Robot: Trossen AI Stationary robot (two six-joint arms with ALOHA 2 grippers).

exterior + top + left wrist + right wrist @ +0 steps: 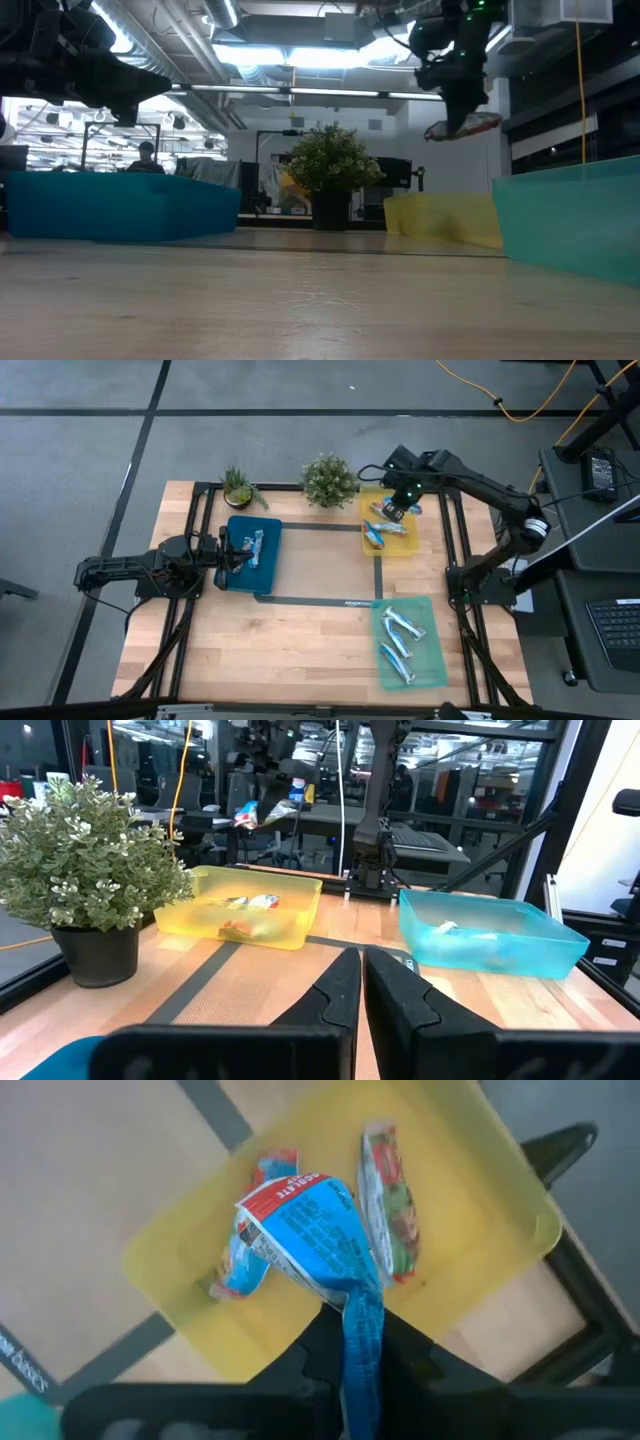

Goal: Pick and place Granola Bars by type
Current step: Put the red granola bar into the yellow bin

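Observation:
Held in my right gripper (362, 1342), a blue granola bar with a red end (305, 1230) hangs above the yellow tray (388, 543) at the far right. One more blue and red bar and a green and red bar lie flat in that tray. In the low view the gripper (455, 112) and its bar (462, 128) are high over the table. The blue tray (262, 568) on the left holds bars, and the green tray (432, 660) at the near right holds several silvery bars (398, 640). My left gripper (362, 990) is shut and level at the blue tray's left side, touching nothing. My right gripper pinches the bar's blue wrapper end (362, 1315) between its two fingers. The fingers come from above, pointing steeply down. The bar sticks out below the fingers, tilted, its red end (290, 1188) away from them, lifted clear of the yellow tray.
Two potted plants (328, 480) (240, 487) stand along the far edge, beside the yellow tray. Black tape lines (378, 575) run between the trays. Bare wood (290, 650) lies in the middle and at the near left.

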